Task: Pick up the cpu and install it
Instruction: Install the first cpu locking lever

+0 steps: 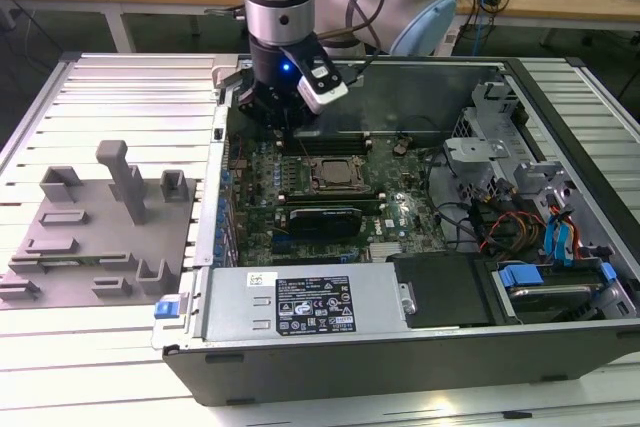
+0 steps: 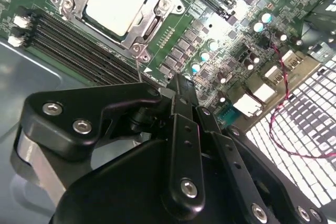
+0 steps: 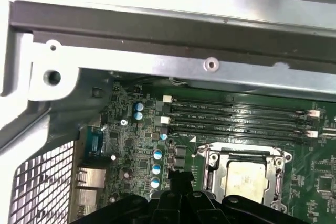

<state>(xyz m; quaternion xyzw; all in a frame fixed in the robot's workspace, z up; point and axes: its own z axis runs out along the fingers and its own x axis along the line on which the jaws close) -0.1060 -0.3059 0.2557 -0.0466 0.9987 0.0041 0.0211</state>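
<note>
The cpu (image 2: 113, 1) is a silvery square chip lying flat inside the metal-framed socket (image 2: 149, 30) on the green motherboard (image 1: 400, 209). The exterior view shows the cpu (image 1: 330, 175) near the middle of the open computer case. My gripper (image 2: 178, 80) hangs above the board beside the socket, towards the exterior view's left and rear, apart from the chip. Its black fingers (image 2: 182, 114) are pressed together with nothing between them. In the first wrist view the cpu (image 3: 247, 178) lies just past my gripper (image 3: 178, 178).
Memory slots (image 3: 236, 121) run beside the socket. The case's metal wall (image 3: 173, 51) stands close behind the gripper. A grey plastic fixture (image 1: 100, 222) sits on the slatted table at the exterior view's left. Drive bays and cables (image 1: 530, 237) fill the case's right side.
</note>
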